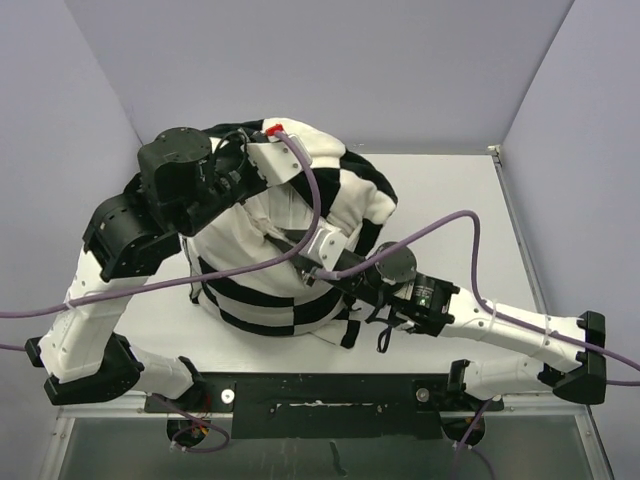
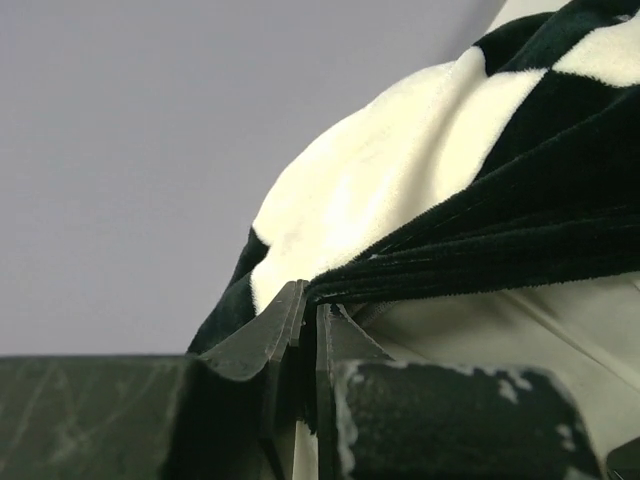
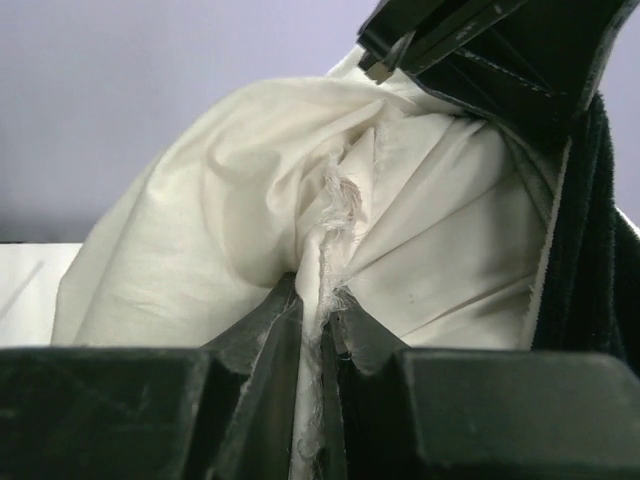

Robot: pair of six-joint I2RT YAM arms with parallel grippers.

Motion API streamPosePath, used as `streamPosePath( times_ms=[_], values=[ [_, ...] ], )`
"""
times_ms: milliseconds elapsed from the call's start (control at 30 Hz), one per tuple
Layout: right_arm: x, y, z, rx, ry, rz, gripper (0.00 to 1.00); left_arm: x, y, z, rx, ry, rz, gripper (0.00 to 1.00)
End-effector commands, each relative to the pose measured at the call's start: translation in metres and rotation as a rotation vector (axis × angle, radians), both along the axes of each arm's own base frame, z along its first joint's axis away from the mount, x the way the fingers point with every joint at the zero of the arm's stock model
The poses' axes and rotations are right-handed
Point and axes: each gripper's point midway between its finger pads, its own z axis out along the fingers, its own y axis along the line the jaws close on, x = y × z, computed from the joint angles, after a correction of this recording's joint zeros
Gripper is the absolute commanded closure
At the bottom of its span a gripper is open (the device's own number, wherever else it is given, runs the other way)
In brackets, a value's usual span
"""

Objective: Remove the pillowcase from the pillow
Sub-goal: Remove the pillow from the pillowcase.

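The black-and-white checkered pillowcase (image 1: 355, 190) still wraps the far and lower parts of the white pillow (image 1: 250, 240) in the middle of the table. My left gripper (image 1: 258, 150) is shut on the pillowcase's black edge (image 2: 450, 265) at the far top and holds it raised. My right gripper (image 1: 290, 245) is shut on a frayed seam of the pillow (image 3: 325, 250), pinching white fabric between its fingers. The pillow (image 3: 200, 200) bulges out of the open cover. The left fingers (image 3: 420, 40) show at the top of the right wrist view.
The white table (image 1: 450, 200) is enclosed by grey walls (image 1: 560, 100) at the back and sides. Purple cables (image 1: 440, 225) loop from both arms over the pillow. A black mounting bar (image 1: 330, 390) runs along the near edge.
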Motion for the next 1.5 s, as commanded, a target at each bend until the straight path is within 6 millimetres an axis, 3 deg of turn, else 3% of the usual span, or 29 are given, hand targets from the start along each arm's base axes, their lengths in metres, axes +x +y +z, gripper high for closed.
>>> streamPosePath(
  times_ms=[0,200,333,467,567,667,700,767,867,967,1133,1300,1467],
  values=[
    [-0.096,0.020,-0.168,-0.483,0.219,0.272,1.00,-0.010,0.051,0.111,-0.373,-0.225,0.139,1.00],
    [-0.139,0.026,-0.209,-0.613,0.197,0.323,1.00,-0.014,0.031,0.070,-0.320,-0.051,0.069,1.00],
    [-0.157,0.021,-0.230,-0.703,0.160,0.331,1.00,-0.011,0.021,0.048,-0.279,0.012,0.054,1.00],
    [-0.168,0.013,-0.231,-0.716,0.136,0.322,1.00,-0.004,0.012,0.029,-0.261,0.029,0.051,1.00],
    [-0.163,0.007,-0.206,-0.656,0.125,0.288,1.00,-0.004,0.003,-0.005,-0.219,0.132,0.045,1.00],
    [-0.157,-0.002,-0.159,-0.493,0.144,0.287,1.00,-0.017,-0.004,-0.049,-0.151,0.296,0.000,1.00],
    [-0.153,-0.006,-0.143,-0.441,0.154,0.291,0.94,-0.026,-0.008,-0.060,-0.131,0.349,-0.040,1.00],
    [-0.145,-0.016,-0.112,-0.366,0.128,0.300,0.59,-0.047,-0.014,-0.077,-0.102,0.469,-0.126,1.00],
    [-0.136,-0.030,-0.070,-0.303,0.047,0.277,0.46,-0.074,-0.018,-0.094,-0.071,0.623,-0.221,1.00],
    [-0.131,-0.036,-0.035,-0.290,-0.009,0.276,0.38,-0.083,-0.019,-0.099,-0.059,0.671,-0.252,1.00],
    [-0.129,-0.033,-0.004,-0.345,-0.075,0.280,0.32,-0.088,-0.018,-0.102,-0.067,0.699,-0.275,1.00],
    [-0.126,-0.028,0.014,-0.380,-0.121,0.275,0.26,-0.089,-0.016,-0.102,-0.081,0.722,-0.283,1.00],
    [-0.103,-0.032,0.023,-0.418,-0.128,0.223,0.20,-0.091,-0.015,-0.099,-0.090,0.725,-0.290,1.00]
  ],
)
